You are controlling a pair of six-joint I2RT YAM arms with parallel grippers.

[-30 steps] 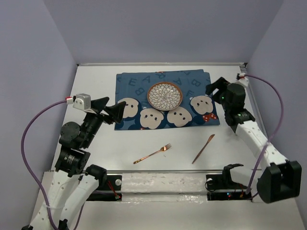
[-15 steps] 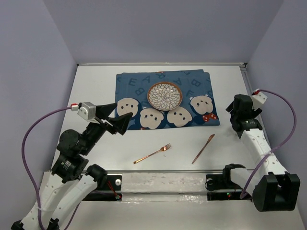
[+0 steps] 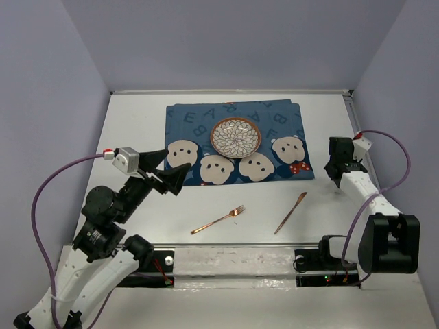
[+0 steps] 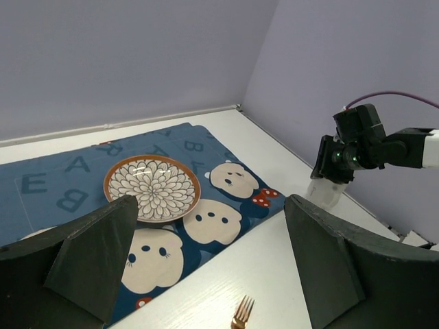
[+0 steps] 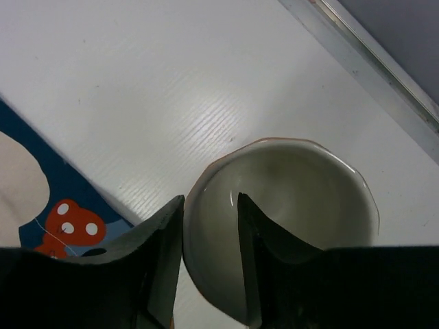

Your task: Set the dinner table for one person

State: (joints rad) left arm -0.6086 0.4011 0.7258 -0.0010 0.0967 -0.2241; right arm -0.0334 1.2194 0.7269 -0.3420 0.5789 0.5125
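Observation:
The white dinner table [image 3: 137, 123] carries a blue bear-print cloth [image 3: 274, 116] with a patterned plate [image 3: 235, 137] on it. A copper fork [image 3: 218, 220] and a copper knife [image 3: 291, 212] lie on the bare table nearer me. My right gripper [image 3: 336, 175] is low at the cloth's right edge. In the right wrist view it [image 5: 209, 200] straddles the wall of a pale cup [image 5: 309, 185], one finger inside and one outside. The cup [image 4: 328, 193] stands on the table. My left gripper [image 3: 164, 168] is open, empty and raised left of the cloth.
A metal rail [image 3: 233, 257] runs along the table's near edge between the arm bases. Purple walls enclose the left, back and right. The table's right edge strip [image 5: 370, 62] lies close beyond the cup. The fork's tines [image 4: 241, 314] show below the left gripper.
My right arm has swung from the cloth's far right corner toward me and come down at the cloth's right edge. The left gripper has shifted slightly nearer.

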